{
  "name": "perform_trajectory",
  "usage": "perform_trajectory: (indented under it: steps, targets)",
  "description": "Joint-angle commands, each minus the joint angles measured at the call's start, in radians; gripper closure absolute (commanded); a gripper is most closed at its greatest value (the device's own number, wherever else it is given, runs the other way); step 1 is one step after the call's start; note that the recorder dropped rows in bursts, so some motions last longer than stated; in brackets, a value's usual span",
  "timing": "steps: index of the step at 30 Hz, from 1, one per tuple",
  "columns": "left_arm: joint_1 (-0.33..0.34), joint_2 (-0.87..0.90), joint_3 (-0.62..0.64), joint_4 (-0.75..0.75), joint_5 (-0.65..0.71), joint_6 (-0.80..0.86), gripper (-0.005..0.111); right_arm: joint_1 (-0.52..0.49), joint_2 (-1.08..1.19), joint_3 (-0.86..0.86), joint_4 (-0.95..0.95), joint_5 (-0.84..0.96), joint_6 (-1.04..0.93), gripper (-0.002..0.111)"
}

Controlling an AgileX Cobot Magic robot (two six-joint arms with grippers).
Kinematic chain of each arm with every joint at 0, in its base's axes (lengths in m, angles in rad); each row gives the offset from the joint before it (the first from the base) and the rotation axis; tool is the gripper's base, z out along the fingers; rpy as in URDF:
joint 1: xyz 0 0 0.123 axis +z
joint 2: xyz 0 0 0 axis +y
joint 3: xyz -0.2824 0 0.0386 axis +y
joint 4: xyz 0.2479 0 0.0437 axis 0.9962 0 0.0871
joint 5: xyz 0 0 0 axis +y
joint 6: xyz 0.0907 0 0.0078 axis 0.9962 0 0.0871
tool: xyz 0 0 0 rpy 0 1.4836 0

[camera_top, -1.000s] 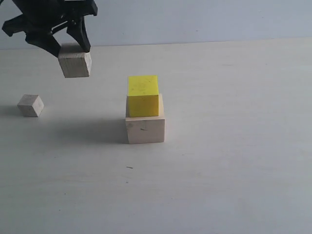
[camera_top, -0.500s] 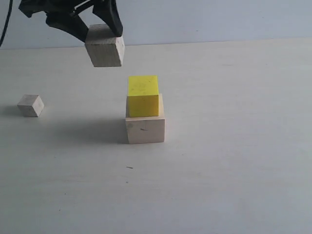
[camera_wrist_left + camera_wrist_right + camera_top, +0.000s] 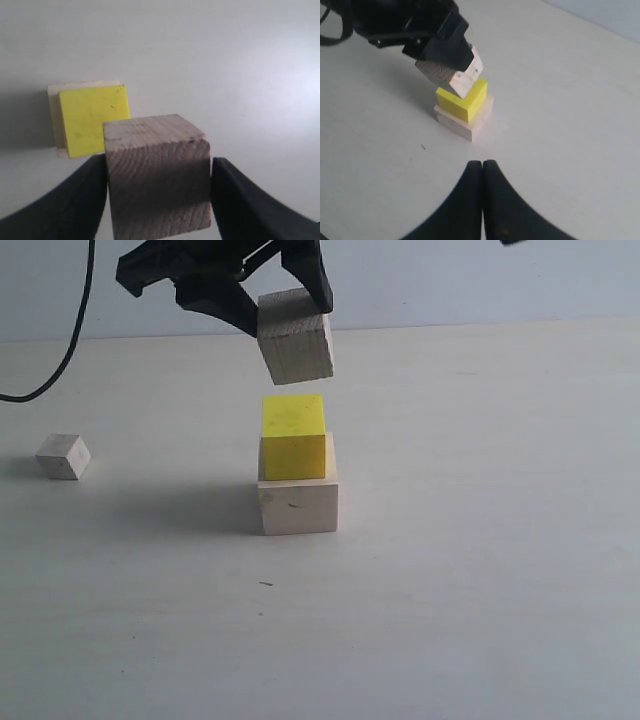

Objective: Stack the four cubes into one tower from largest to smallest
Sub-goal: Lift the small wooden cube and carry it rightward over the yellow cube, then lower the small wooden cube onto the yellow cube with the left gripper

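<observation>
Grained cube [image 3: 296, 337] | exterior: you see pale tabletop [image 3: 480, 590], bluish wall [image 3: 480, 280] behind; cube hangs tilted above yellow cube [image 3: 294, 435], apart | left wrist: left gripper [image 3: 157, 200] clamps its sides | right wrist: right gripper [image 3: 482, 167] pressed together, empty

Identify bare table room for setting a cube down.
Free: the table right of the large pale cube, in front of it, and between it and the smallest cube. Crowded: above the yellow cube, where the left gripper holds the brownish cube.
</observation>
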Motion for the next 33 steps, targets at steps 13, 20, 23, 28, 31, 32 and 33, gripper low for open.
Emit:
perform_trajectory:
  steps: [13, 20, 23, 28, 31, 32, 33]
  targets:
    - [-0.006, 0.07, -0.005, 0.018, 0.004, -0.033, 0.107, 0.0, -0.126, 0.227, 0.064, -0.11, -0.01, 0.108]
    - [-0.006, 0.101, -0.069, 0.056, 0.057, -0.036, 0.107, 0.002, -0.162, 0.242, 0.075, -0.13, -0.01, 0.108]
    - [-0.006, 0.123, -0.104, 0.087, 0.084, -0.036, 0.107, 0.002, -0.162, 0.244, 0.091, -0.132, -0.01, 0.108]
    - [-0.006, 0.148, -0.124, 0.089, 0.099, -0.034, 0.107, 0.002, -0.162, 0.251, 0.108, -0.136, -0.016, 0.108]
    - [-0.006, 0.157, -0.124, 0.099, 0.099, -0.03, 0.107, 0.002, -0.162, 0.251, 0.108, -0.136, -0.019, 0.108]
    - [-0.006, 0.157, -0.124, 0.099, 0.099, -0.03, 0.107, 0.002, -0.162, 0.251, 0.108, -0.138, -0.019, 0.108]
    - [-0.006, 0.158, -0.124, 0.099, 0.099, -0.03, 0.107, 0.002, -0.162, 0.251, 0.108, -0.138, -0.019, 0.108]
